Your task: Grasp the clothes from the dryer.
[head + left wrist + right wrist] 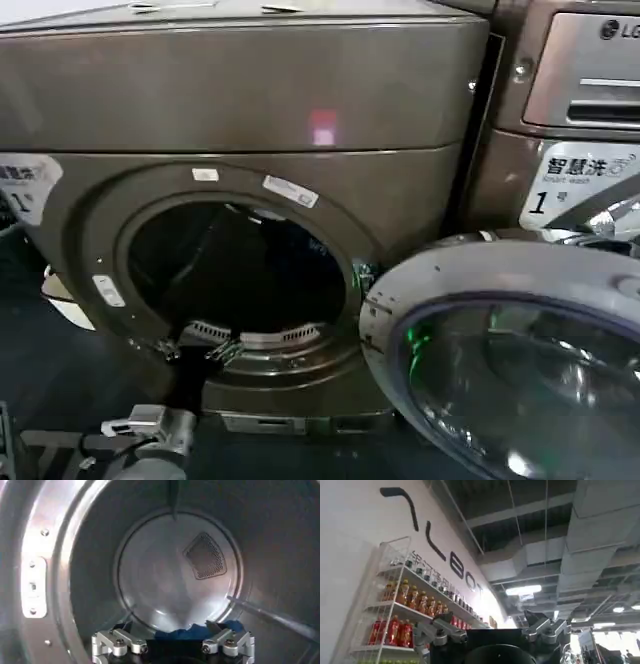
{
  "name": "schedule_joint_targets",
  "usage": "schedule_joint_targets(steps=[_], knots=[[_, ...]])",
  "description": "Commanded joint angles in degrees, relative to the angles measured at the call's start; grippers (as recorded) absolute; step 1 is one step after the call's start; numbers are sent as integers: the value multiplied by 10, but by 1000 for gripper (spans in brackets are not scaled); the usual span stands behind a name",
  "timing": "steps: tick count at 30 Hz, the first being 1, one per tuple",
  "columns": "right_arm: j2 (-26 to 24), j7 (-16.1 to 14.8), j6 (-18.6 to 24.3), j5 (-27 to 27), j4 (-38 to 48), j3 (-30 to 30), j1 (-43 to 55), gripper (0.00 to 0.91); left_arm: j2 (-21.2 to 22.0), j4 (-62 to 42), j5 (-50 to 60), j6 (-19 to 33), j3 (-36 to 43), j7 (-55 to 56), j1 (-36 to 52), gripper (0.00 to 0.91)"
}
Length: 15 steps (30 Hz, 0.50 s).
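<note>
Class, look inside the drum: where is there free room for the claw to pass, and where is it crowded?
Free: the dryer's open porthole, and inside, the bare drum wall up to the back plate with its mesh vent. Crowded: the drum floor, where the left claw sits open over the clothes.

clothes (190,631) mostly hidden behind left gripper (172,642), dryer (240,120) drum interior dark

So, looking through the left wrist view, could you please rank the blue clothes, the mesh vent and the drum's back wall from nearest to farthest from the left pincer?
1. The clothes: right between the open fingers of the left pincer, on the drum floor.
2. The back wall and the mesh vent set into it: both deep inside the dryer, too close to call.
</note>
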<state>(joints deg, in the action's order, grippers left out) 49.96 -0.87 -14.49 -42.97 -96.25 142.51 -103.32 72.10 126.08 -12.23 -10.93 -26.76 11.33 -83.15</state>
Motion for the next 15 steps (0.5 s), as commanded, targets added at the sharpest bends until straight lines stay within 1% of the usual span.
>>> schedule_joint_targets(steps=[1, 15], knots=[[-1, -1, 0, 0, 3, 1, 0, 907, -3, -2, 0, -1, 0, 0, 1, 907], [0, -2, 1, 0, 5, 7, -3, 907, -5, -5, -4, -1, -1, 0, 6, 907]])
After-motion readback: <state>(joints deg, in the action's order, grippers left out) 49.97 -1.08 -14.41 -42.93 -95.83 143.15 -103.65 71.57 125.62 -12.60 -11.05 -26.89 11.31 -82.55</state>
